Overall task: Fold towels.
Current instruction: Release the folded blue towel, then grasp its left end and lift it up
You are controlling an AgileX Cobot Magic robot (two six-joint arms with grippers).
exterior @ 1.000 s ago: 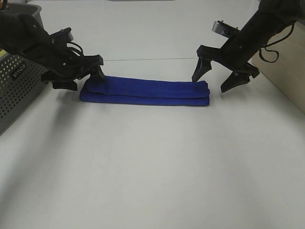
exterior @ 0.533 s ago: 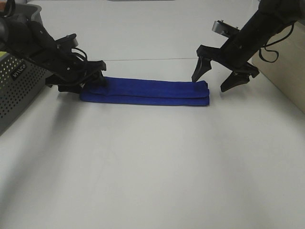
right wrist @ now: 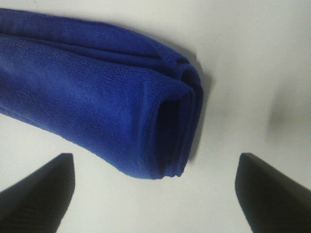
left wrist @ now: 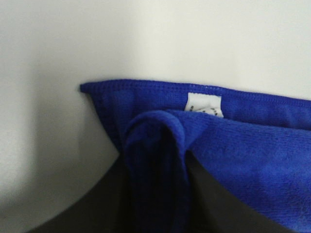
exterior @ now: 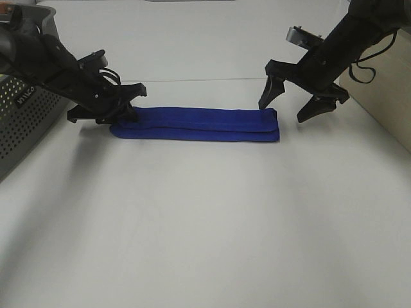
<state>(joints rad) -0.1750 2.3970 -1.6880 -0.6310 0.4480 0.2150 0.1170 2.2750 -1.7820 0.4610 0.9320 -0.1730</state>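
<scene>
Blue towel (exterior: pixel 199 124) lies folded, long axis left to right.

A plain white worktop (exterior: pixel 205 224) fills the scene, matte and evenly lit, with soft shadows on it. A faint seam (exterior: pixel 205 79) crosses its far part. A grey perforated basket (exterior: pixel 19 128) stands at the left edge. A pale wooden board (exterior: pixel 388 106) lies at the right.

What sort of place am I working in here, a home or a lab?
Most likely a lab or test bench: a bare white tabletop, a grey perforated bin at its left side, and one blue towel laid out alone.
</scene>
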